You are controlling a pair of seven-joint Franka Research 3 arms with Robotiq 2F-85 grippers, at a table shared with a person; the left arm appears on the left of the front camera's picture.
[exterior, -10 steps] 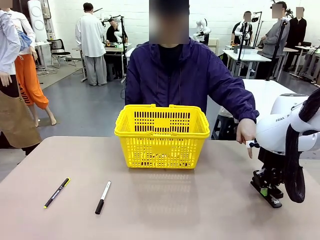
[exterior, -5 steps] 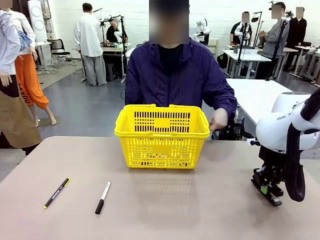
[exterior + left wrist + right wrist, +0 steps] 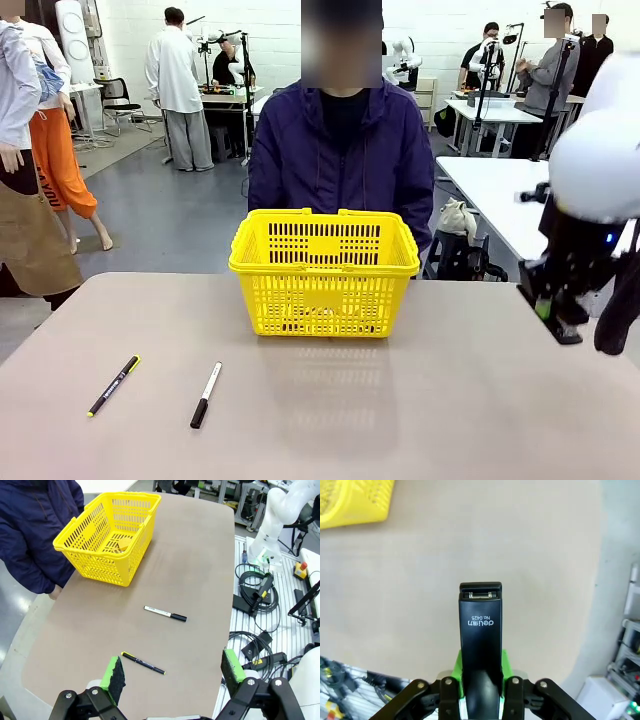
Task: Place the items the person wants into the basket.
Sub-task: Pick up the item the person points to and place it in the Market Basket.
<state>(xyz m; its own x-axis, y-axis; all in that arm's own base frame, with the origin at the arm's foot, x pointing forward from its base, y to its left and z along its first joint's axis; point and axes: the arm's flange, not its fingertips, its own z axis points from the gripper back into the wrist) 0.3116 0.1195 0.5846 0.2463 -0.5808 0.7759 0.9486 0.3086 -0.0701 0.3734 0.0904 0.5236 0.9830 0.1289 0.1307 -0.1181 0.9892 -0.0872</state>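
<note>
- We find the black stapler (image 3: 480, 645) clamped between the green pads of the right gripper (image 3: 481, 672). Its long axis runs straight out along the fingers, and the front end with the metal slot points away from the wrist, over bare counter (image 3: 470, 550).
- In the front view the right gripper (image 3: 556, 312) hangs above the counter's right edge, clear of the surface. The stapler itself is hard for us to make out there against the dark fingers.
- The yellow basket (image 3: 324, 270) stands at the far middle of the counter, just before the person (image 3: 340, 150), well apart from the stapler.
- Inside the basket (image 3: 107, 532), in the left wrist view, we see yellowish shapes on the floor through the lattice. We cannot tell what they are.
- The left gripper (image 3: 172, 672) stands wide apart, holding nothing, high above the counter's near end.
- A black pen with yellow clip (image 3: 113, 385) and a white-and-black marker (image 3: 206, 394) lie flat on the near left of the counter, side by side but apart.
- The person's hands are hidden behind the basket and the counter edge.
</note>
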